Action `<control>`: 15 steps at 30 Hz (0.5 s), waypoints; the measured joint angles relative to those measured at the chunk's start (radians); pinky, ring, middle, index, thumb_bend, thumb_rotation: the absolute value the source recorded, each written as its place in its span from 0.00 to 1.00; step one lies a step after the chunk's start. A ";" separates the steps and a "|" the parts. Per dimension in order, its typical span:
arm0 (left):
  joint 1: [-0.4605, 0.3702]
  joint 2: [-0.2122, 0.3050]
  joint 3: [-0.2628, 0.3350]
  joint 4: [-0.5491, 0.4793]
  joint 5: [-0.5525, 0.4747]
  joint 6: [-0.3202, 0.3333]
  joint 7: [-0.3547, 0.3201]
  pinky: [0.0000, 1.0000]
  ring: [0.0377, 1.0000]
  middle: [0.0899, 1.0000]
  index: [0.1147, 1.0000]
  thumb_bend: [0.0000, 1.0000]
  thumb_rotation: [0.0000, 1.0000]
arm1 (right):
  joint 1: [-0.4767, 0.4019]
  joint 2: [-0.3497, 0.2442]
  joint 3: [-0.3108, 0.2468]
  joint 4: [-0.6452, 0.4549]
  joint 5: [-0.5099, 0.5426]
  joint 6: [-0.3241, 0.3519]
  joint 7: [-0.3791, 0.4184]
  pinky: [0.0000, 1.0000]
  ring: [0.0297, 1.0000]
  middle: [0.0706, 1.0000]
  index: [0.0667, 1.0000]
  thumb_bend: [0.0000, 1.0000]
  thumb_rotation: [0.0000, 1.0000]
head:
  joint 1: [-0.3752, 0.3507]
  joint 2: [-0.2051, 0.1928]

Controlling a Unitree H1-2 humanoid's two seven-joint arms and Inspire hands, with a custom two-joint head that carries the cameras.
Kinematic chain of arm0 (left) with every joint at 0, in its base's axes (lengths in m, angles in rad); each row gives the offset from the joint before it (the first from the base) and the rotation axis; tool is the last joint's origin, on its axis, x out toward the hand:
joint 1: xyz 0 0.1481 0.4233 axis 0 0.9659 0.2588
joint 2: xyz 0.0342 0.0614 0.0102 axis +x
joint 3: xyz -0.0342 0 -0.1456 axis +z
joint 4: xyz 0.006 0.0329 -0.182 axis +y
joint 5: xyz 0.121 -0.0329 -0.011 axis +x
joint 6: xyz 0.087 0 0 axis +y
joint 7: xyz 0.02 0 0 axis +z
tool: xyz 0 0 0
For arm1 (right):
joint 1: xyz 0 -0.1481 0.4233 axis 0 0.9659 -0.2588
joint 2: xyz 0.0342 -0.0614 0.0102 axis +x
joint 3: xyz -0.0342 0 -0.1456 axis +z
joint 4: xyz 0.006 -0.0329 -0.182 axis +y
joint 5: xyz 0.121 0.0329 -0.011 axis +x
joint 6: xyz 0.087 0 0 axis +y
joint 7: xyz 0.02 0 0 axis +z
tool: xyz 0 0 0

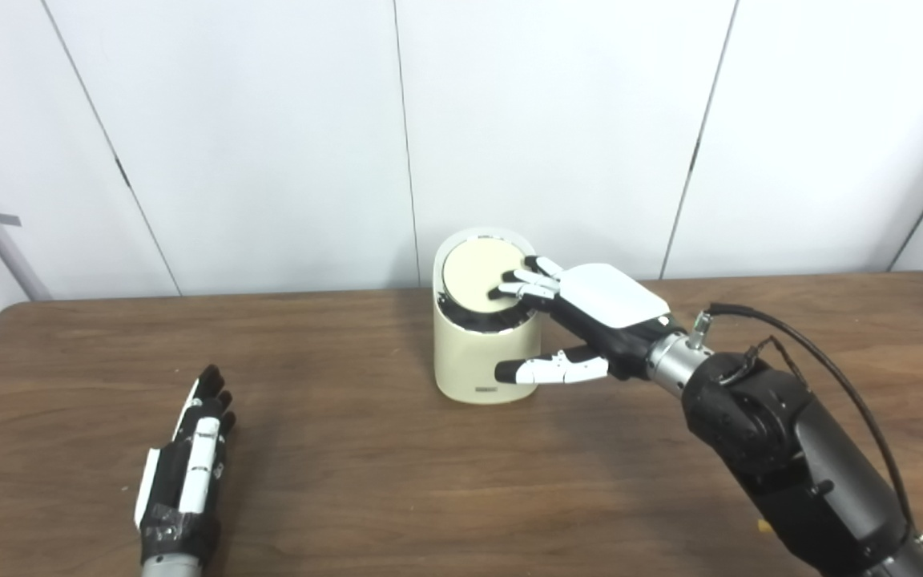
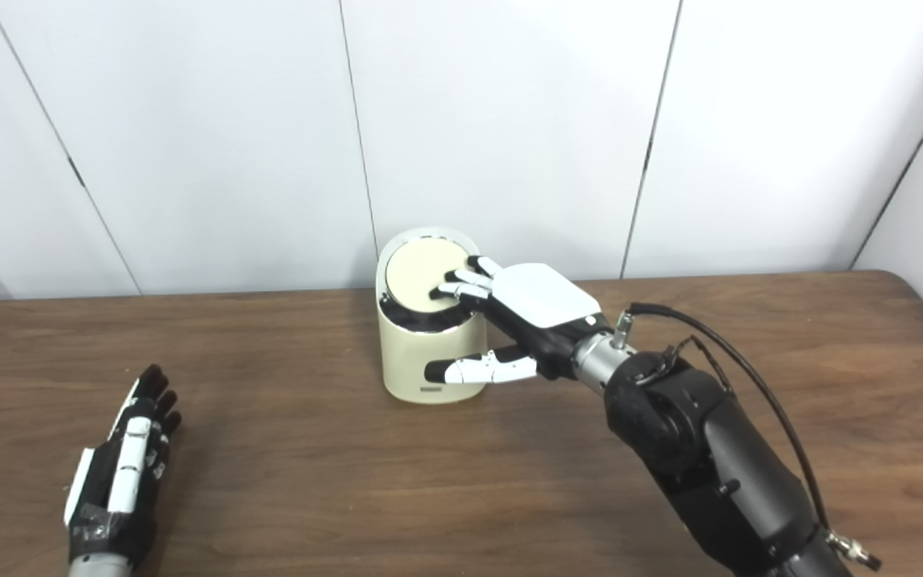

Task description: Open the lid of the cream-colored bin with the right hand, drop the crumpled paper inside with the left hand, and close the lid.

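Nearest the camera at 7 o'clock, the left hand (image 1: 185, 465) hung in the air, fingers extended, holding nothing. At centre, the right hand (image 1: 582, 316) pressed spread fingertips (image 1: 513, 284) on the cream-colored bin (image 1: 481, 353)'s closed lid (image 1: 477, 276), thumb alongside.

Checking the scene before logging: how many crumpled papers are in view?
0. No paper lies on the table. The left hand is open, holding nothing; the right hand has fingers on the bin's lid. One may be hidden inside the bin.
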 measured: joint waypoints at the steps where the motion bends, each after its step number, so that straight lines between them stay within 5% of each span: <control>1: 0.000 -0.001 0.000 0.000 0.000 -0.002 0.000 1.00 0.99 1.00 0.99 0.54 0.79 | -0.001 0.000 0.001 0.000 -0.002 0.002 0.002 0.97 1.00 0.91 0.84 0.62 1.00 | 0.000 0.000; 15: 0.000 -0.001 -0.005 0.000 0.006 -0.009 -0.001 1.00 1.00 1.00 1.00 0.52 0.82 | 0.027 0.004 -0.016 -0.008 -0.004 -0.007 -0.039 0.96 1.00 0.97 0.87 0.60 1.00 | 0.002 -0.003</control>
